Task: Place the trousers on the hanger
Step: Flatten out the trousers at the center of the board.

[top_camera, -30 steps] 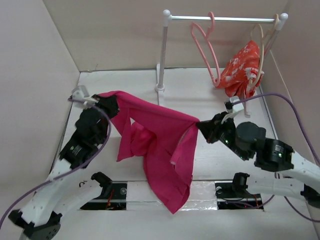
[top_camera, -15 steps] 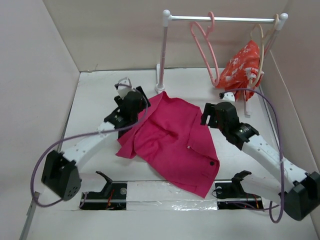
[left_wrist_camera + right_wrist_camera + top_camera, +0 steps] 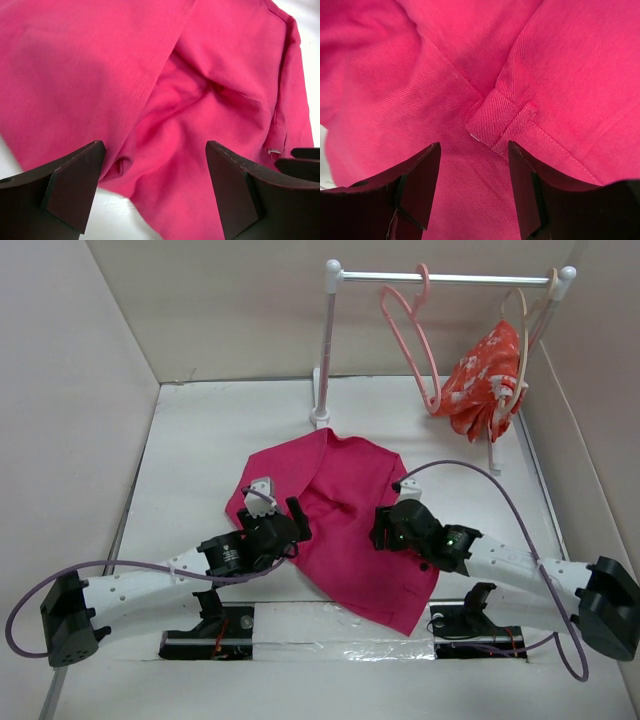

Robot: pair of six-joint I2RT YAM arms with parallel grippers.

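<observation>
The magenta trousers [image 3: 345, 490] lie crumpled flat on the white table [image 3: 190, 440], from the rack's foot toward the near edge. The salmon-pink hanger [image 3: 410, 335] hangs empty on the rail at the back. My left gripper [image 3: 292, 518] hovers over the trousers' left edge, open, with only folded cloth [image 3: 175, 75] and a strip of table below its jaws [image 3: 154, 167]. My right gripper [image 3: 381, 528] is low over the trousers' right part, open, its jaws [image 3: 474, 155] standing either side of a belt loop [image 3: 495, 117] without pinching the cloth [image 3: 560, 60].
A white clothes rack [image 3: 325, 340] stands at the back centre, its rail running right. A red-orange floral garment [image 3: 480, 375] hangs on a beige hanger [image 3: 522, 330] at the rail's right end. Walls close in the left, back and right sides.
Both grippers have opened and let go of the trousers, which dropped from being held up to lying on the table. Both arms swung back toward the near side, low over the cloth.
</observation>
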